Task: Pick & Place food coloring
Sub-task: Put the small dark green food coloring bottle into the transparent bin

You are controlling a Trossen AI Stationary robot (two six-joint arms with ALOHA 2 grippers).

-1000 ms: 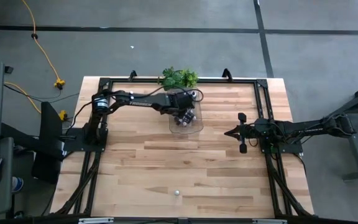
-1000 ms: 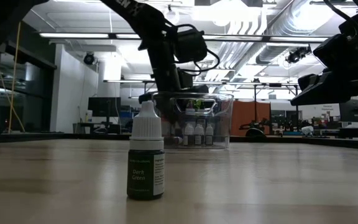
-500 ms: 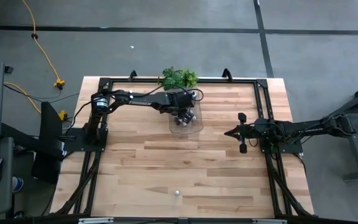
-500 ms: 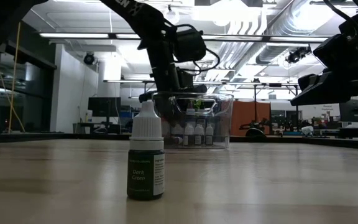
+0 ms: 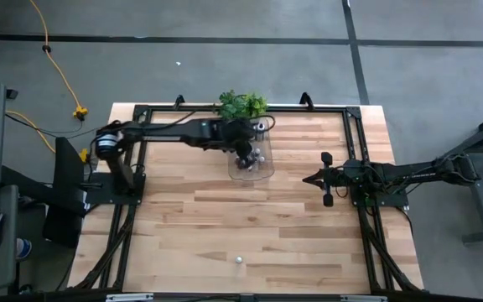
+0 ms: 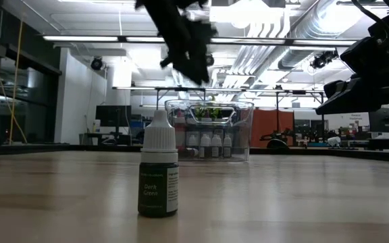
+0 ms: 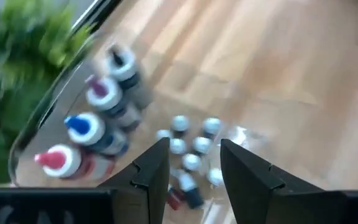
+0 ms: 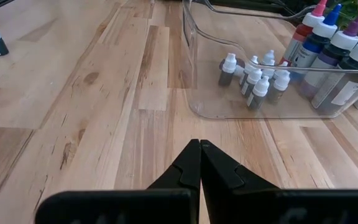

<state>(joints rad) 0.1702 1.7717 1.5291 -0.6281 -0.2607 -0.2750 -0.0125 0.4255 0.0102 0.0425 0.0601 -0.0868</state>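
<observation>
Left end effector [image 7: 194, 155] has risen above wooden table [image 5: 191, 226], jaws parted.

A pale wooden worktop [image 5: 225, 218] fills the centre of the overhead frame. A clear plastic tray [image 5: 251, 170] sits at upper centre, with a green leafy plant [image 5: 241, 104] just above it. A yellow cable [image 5: 57, 67] crosses the grey floor [image 5: 225, 21], upper left.

Both arms are dark and slender, each gripper ending in two black, angular fingers [image 7: 156, 167].
</observation>
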